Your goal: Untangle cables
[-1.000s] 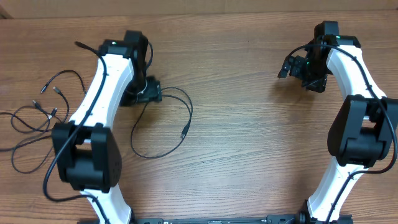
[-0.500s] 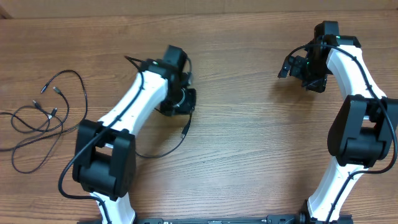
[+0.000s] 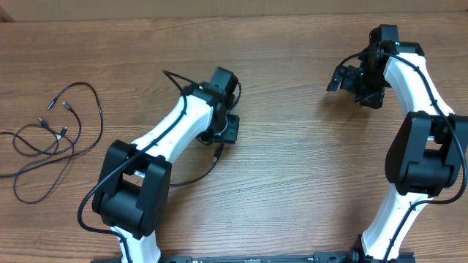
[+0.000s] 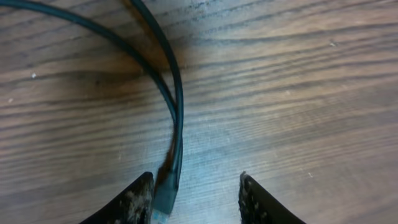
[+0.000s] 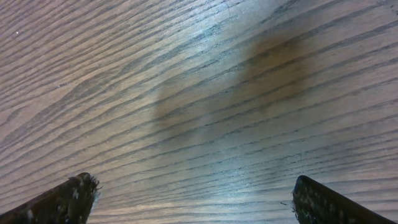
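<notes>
One black cable (image 4: 177,106) curves across the wood in the left wrist view. Its grey plug tip (image 4: 165,199) lies between the fingers, close beside the left one. My left gripper (image 4: 196,200) stands open over it, jaws apart, nothing pinched. Overhead, the left gripper (image 3: 224,133) is near mid-table, with that cable (image 3: 207,169) trailing back under the arm. More cables (image 3: 51,135) lie in loose loops at the far left. My right gripper (image 3: 336,79) hangs open at the back right over bare wood (image 5: 199,112), holding nothing.
The wooden table (image 3: 307,168) runs edge to edge. Both white arms rise from bases at the front edge. The left arm (image 3: 172,142) hides part of the separated cable.
My left arm has swung right, away from the pile, over to the single cable's end. Its jaws stand apart again. The right arm has not moved.
</notes>
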Robot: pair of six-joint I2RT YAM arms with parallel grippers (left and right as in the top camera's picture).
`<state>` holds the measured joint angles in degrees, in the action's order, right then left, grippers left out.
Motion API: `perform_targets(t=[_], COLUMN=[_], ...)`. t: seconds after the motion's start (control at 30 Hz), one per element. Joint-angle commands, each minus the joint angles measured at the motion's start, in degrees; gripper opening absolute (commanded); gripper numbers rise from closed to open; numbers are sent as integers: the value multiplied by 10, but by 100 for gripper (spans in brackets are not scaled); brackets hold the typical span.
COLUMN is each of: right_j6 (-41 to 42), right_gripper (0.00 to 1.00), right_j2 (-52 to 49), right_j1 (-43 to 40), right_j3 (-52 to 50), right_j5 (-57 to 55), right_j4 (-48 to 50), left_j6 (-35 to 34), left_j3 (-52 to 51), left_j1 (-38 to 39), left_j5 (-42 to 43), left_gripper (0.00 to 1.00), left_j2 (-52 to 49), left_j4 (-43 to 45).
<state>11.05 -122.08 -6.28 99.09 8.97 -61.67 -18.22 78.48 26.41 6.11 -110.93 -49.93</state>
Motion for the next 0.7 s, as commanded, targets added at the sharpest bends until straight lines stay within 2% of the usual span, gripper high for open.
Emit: perform_targets(t=[0.0,0.2,0.3,0.53,0.63,0.67], right_j6=[-3,-3,-3,-3,-3,-3], right_gripper=[100,100,100,100,100,100], right_j2=[19,19,19,18,19,19], right_j1=[2,2,2,2,2,2], right_j3=[5,5,5,5,5,5], right_j5=[-4,-4,-4,-4,-4,-4], right_j4=[1,1,1,1,1,1], left_j6=[-33,-63,-60,-45,-45,-45], left_j3=[-36,-97,-99,-99,-99,-100], left_j1=[12,18,18,18,18,19], left_j5=[-33,-37,-35,-37,-37,-38], left_gripper=[42,37,29,41,26,25], left_j2=[-12,-12,-12,-12,-12,-12], left_j4=[22,79,82,86,101,109])
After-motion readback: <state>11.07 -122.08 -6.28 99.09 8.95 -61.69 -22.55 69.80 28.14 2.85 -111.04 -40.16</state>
